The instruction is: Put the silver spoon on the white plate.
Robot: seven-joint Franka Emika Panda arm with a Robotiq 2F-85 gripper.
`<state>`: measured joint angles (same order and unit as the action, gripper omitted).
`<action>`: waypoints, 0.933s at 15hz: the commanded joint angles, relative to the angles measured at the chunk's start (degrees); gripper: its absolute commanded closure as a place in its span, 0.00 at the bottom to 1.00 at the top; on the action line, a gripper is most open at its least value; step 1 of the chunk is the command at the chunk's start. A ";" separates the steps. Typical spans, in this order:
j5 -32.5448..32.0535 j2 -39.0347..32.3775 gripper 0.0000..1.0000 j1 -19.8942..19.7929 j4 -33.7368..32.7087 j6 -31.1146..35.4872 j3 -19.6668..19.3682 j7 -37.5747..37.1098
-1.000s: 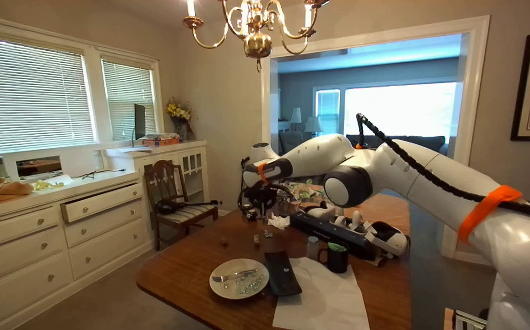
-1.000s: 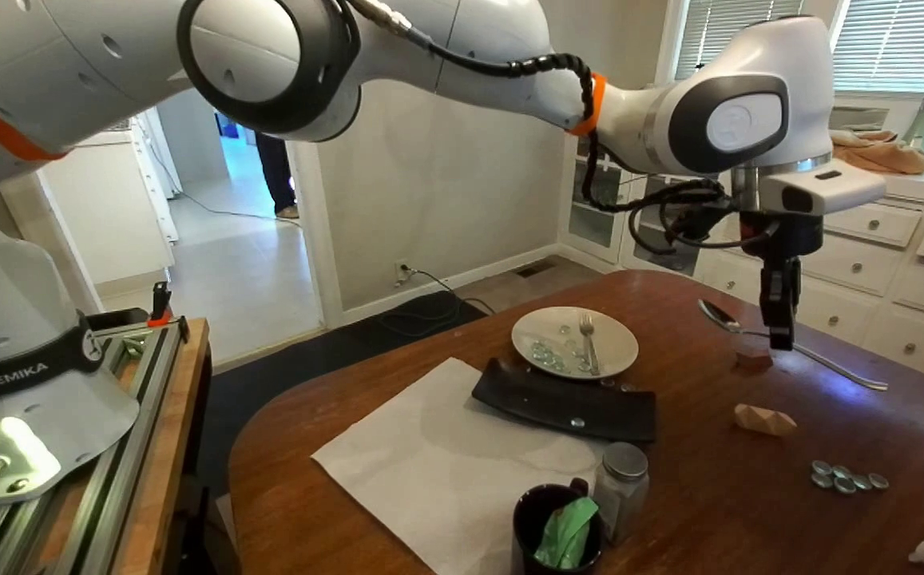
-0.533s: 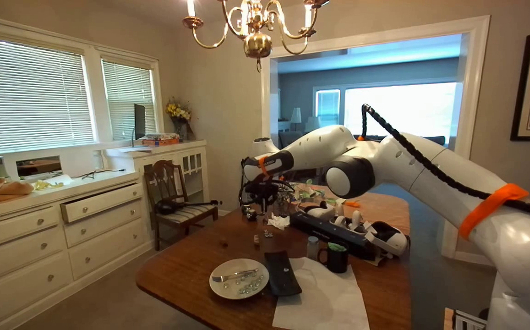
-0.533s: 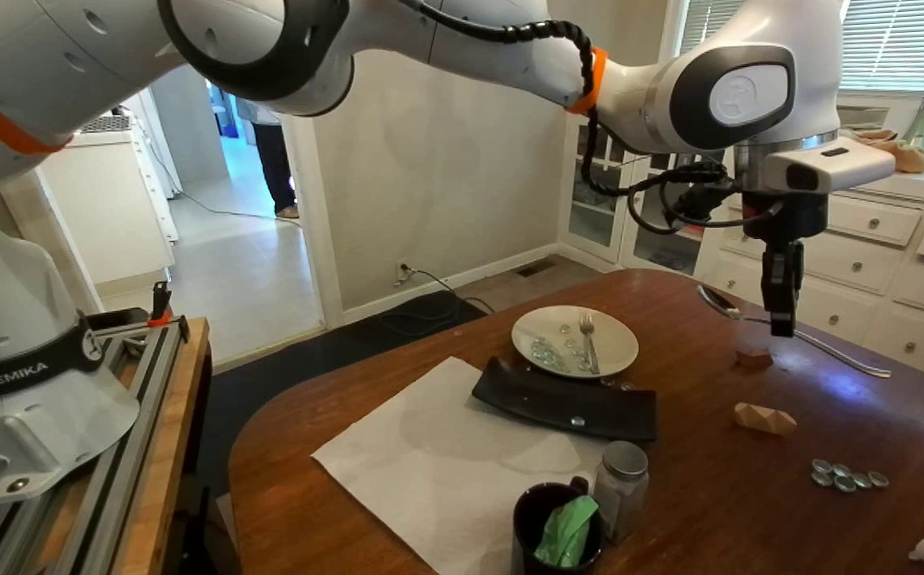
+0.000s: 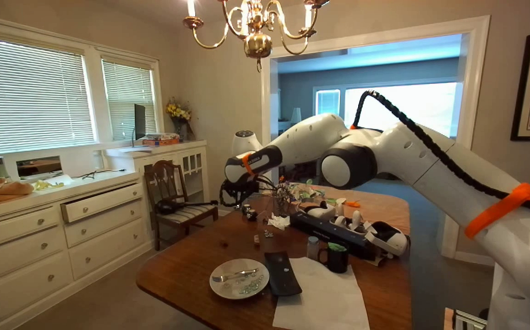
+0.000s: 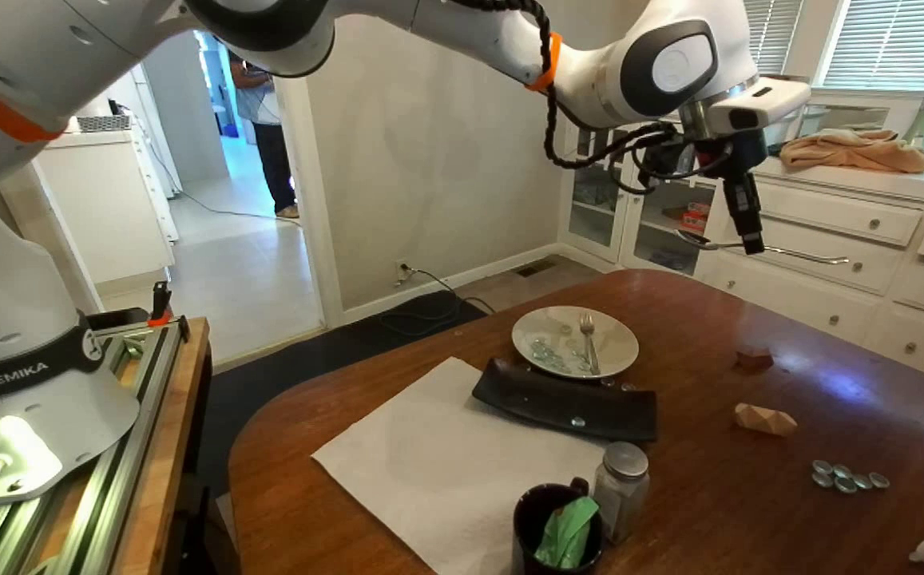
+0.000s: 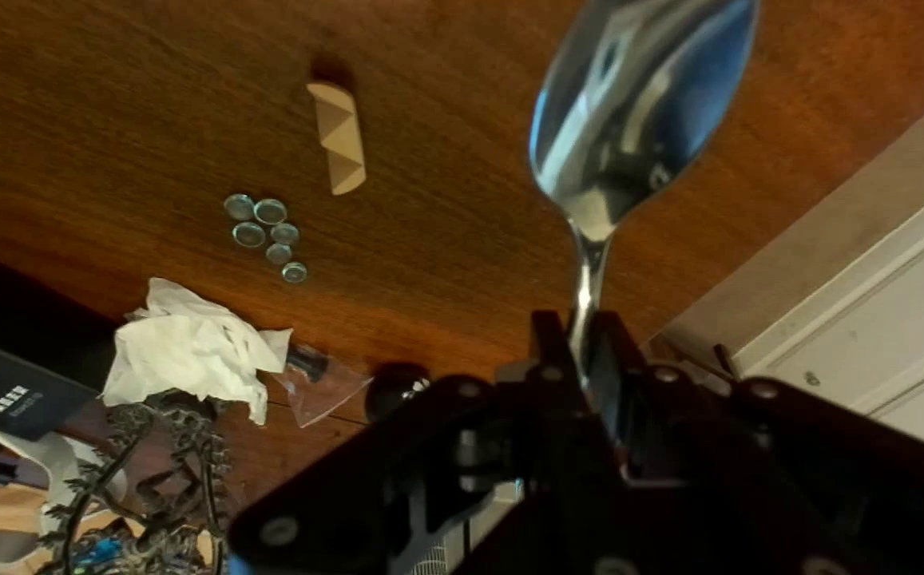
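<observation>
- Pincer (image 7: 579,327) clamped on the silver spoon (image 7: 637,120), its pads (image 7: 617,343) pressing the handle (image 6: 809,255) from either side; in an exterior view the hold sits closer to the bowl (image 6: 695,239) than to the tail end.
- Spoon in the air, off the desk (image 6: 693,495) and well apart from the white plate (image 6: 620,343).
- Shiny metal by its look, so I'd expect it to be stiff and rather light, able to take a firm squeeze without bending.
- Smooth and narrow, though, so likely slippery; it could swivel between the pads if either end knocks something.
- That spot behind the bowl seems sound: the bowl is probably the heaviest part, and gripping near it should limit droop.
- The white plate is likely the more fragile of the two, so lower gently rather than drop.
- A fork (image 6: 587,326) and glass beads (image 6: 548,355) lie on it; the spoon might rock on them, so aim for bare surface.
</observation>
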<state>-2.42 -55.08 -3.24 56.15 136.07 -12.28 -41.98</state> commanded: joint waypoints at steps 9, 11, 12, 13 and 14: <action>0.69 23.81 0.97 3.41 33.52 0.60 2.54 8.00; -0.71 25.85 0.97 4.80 39.04 4.21 2.23 7.58; -1.02 27.08 0.97 5.43 41.89 5.69 2.18 7.52; -1.69 28.25 0.97 6.23 44.85 7.75 1.75 7.07; -2.22 29.52 0.97 6.96 47.86 9.47 1.40 6.54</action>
<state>-2.79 -31.44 1.55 92.84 140.07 -9.97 -34.76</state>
